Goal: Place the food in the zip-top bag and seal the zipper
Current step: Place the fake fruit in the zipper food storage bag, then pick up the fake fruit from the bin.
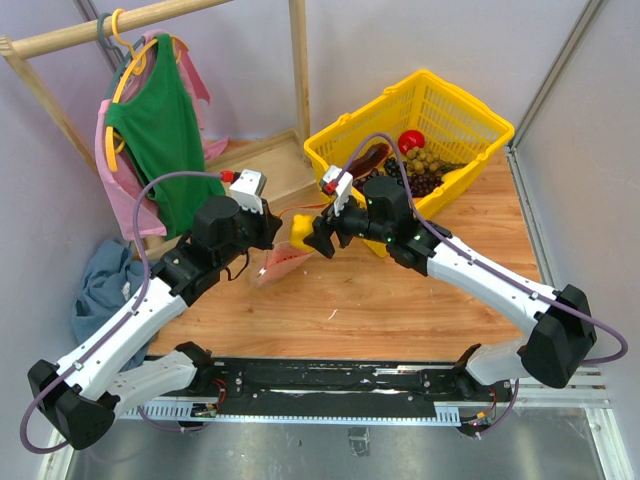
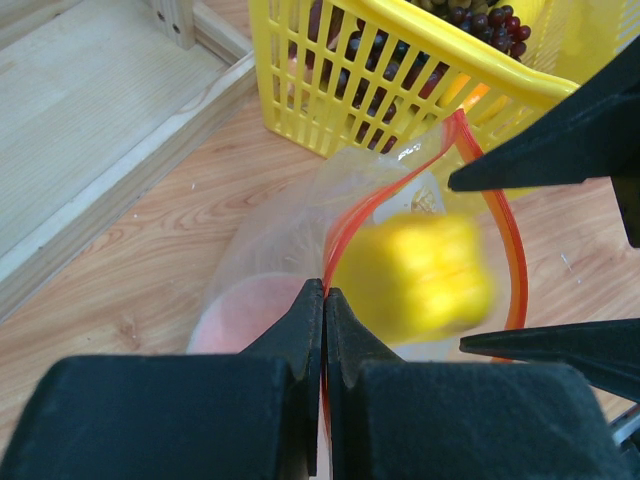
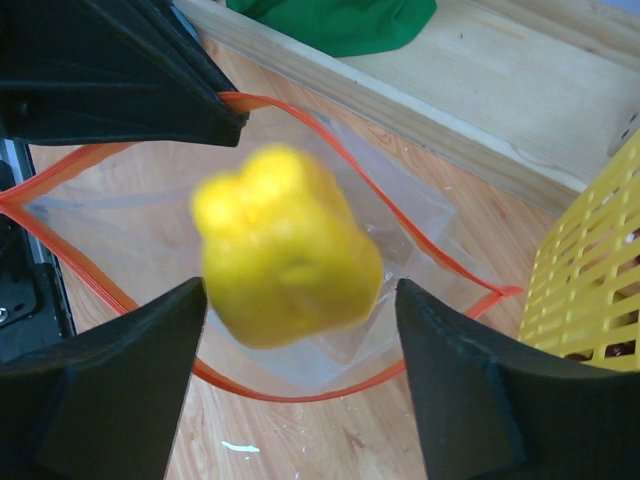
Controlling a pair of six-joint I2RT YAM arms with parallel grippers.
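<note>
Right pincer (image 3: 300, 292) spread wide, fingers clear of blurred yellow pepper (image 3: 285, 255) over gaping bag (image 3: 110, 235). Left pincer (image 2: 323, 300) pinched tight on bag's orange zipper (image 2: 338, 232).

Pale walls (image 1: 400, 40) closed in a wooden table (image 1: 400, 300). At the back left stood a wooden rack (image 1: 298, 70) hung with a green top (image 1: 160, 140) and a pink one (image 1: 120, 190). A blue cloth (image 1: 100, 285) lay crumpled nearby.
</note>
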